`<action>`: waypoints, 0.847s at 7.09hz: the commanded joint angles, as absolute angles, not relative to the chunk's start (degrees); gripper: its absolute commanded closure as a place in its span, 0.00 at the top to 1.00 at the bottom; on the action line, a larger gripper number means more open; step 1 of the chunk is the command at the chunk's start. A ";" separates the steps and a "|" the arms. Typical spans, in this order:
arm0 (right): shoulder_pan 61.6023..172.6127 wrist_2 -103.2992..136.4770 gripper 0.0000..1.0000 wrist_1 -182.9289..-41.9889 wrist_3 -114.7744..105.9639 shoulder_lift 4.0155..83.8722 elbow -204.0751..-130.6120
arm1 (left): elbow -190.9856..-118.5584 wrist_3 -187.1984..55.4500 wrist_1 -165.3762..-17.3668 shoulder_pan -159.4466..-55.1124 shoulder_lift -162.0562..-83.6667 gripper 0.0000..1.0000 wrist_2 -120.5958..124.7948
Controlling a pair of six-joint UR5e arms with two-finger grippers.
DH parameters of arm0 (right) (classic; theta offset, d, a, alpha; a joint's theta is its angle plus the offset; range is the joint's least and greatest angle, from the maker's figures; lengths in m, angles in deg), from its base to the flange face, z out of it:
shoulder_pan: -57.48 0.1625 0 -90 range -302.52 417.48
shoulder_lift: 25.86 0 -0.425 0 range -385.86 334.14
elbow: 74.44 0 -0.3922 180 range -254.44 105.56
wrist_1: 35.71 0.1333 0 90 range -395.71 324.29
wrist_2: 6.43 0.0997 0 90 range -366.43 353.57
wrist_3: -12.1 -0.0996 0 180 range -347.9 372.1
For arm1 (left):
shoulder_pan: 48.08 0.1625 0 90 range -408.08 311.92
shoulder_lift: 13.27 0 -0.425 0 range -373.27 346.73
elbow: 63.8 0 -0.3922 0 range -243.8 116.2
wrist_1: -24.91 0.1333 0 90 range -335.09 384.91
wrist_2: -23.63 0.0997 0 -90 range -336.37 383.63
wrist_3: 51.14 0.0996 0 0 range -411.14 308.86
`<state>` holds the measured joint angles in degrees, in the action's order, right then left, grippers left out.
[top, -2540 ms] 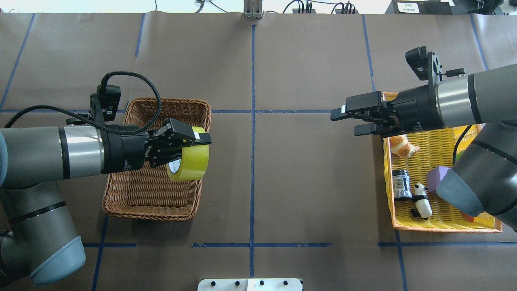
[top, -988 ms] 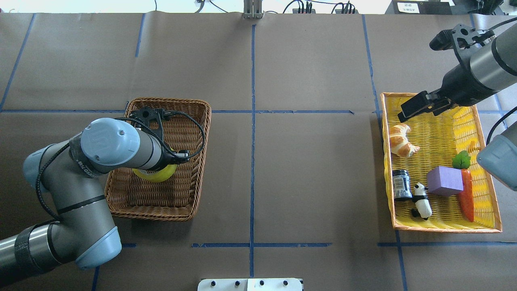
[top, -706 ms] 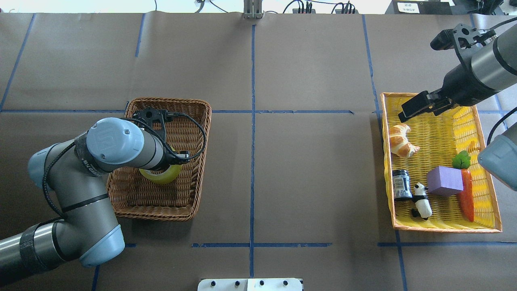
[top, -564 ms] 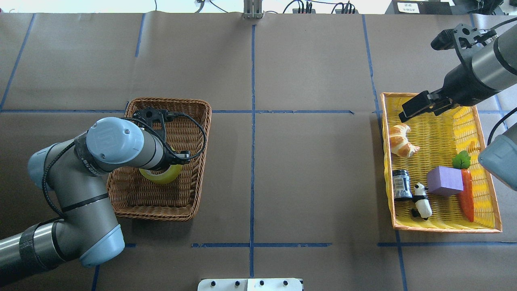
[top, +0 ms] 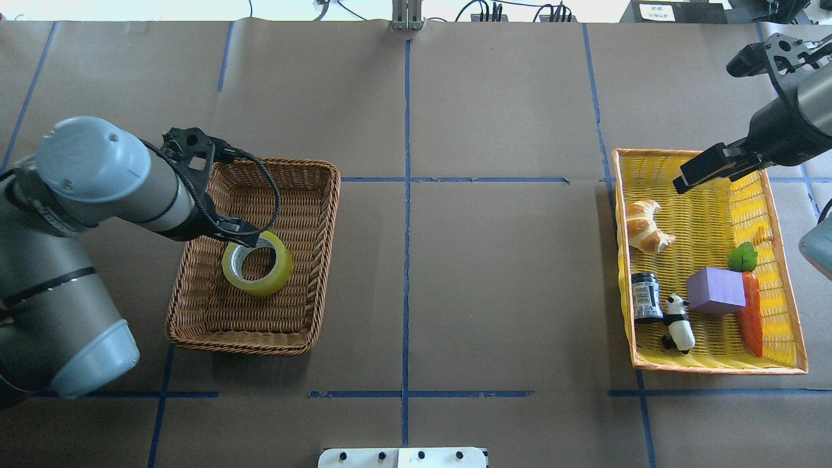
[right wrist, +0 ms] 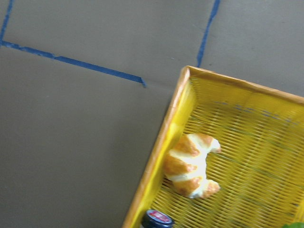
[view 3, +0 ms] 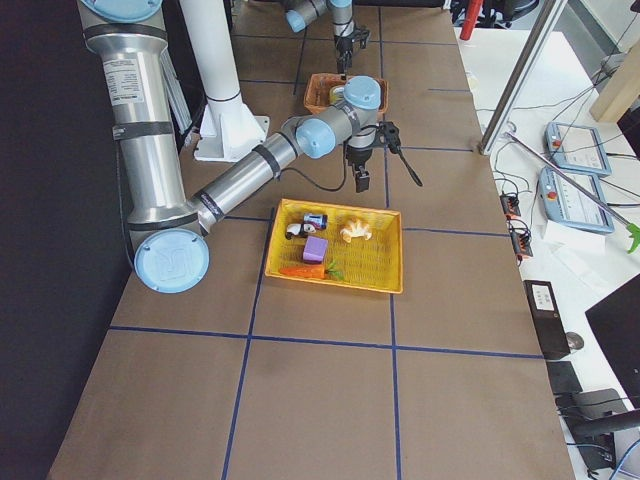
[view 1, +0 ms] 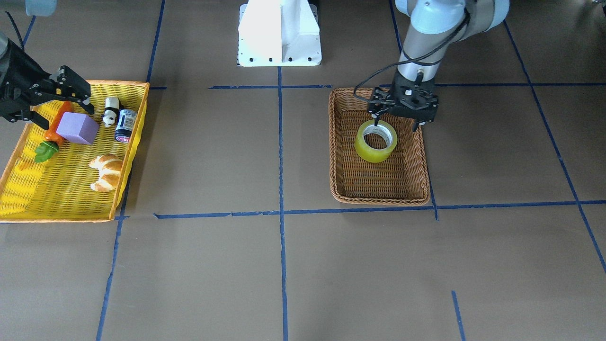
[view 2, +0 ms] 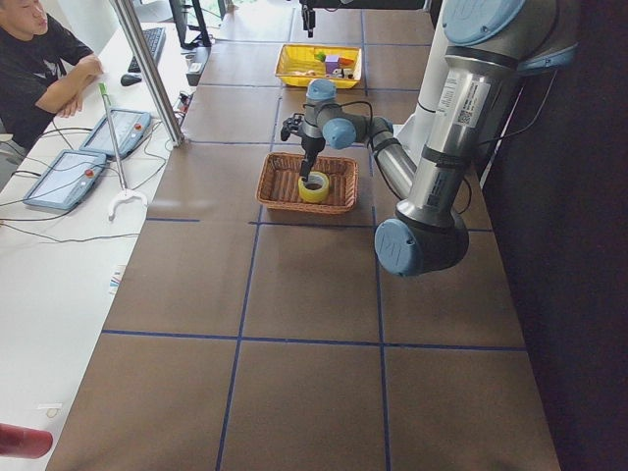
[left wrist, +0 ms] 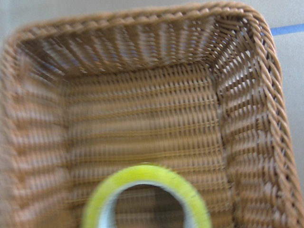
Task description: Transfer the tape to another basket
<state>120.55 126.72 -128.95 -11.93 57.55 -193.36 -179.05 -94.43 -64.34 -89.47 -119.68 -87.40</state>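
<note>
Over the brown wicker basket, the left gripper is hanging with its fingers spread wide and nothing between them. The front-facing view is showing both fingers. One tip is standing over the far rim of the tape and the other is outside the ring, toward the basket wall. Whether the first tip is touching the roll is too fine to tell. From overhead the wrist and its cable are covering most of the gripper, so only one dark tip is showing at the tape's edge.

The tape is lying flat, hole up, on the basket floor near the middle. The left wrist view is blurred and is cutting the yellow-green ring off at its lower edge.

The right gripper is hovering open and empty over the far corner of the yellow tray. Its wrist camera is catching the croissant and just the lid of the dark jar. The purple cube, carrot and panda figure are lying nearer the robot.

A moment ago the left arm's wrist was covering most of the roll. Now it is drawing back, the whole ring is showing, and the roll is lying on the same spot. Earlier still the tape was clamped on edge — held above the basket rim. The right gripper is drifting slightly further outward.
</note>
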 commanded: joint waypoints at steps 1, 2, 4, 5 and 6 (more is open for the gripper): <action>128.54 127.16 1.00 -129.05 5.07 64.45 -190.82 | -179.56 -71.04 -63.51 -104.61 -111.04 1.00 -96.74; 133.10 128.47 1.00 -129.05 13.42 66.92 -188.54 | -178.25 -61.44 -63.34 -111.65 -107.78 1.00 -99.65; 142.07 128.65 1.00 -129.05 27.16 69.93 -182.75 | -172.12 -47.69 -63.33 -123.43 -103.81 1.00 -104.57; 145.25 128.65 1.00 -128.88 28.87 71.94 -180.80 | -167.12 -42.76 -62.55 -129.32 -103.71 1.00 -108.25; 146.67 128.48 1.00 -128.88 28.71 74.83 -179.39 | -164.46 -41.84 -62.63 -135.30 -101.88 1.00 -110.73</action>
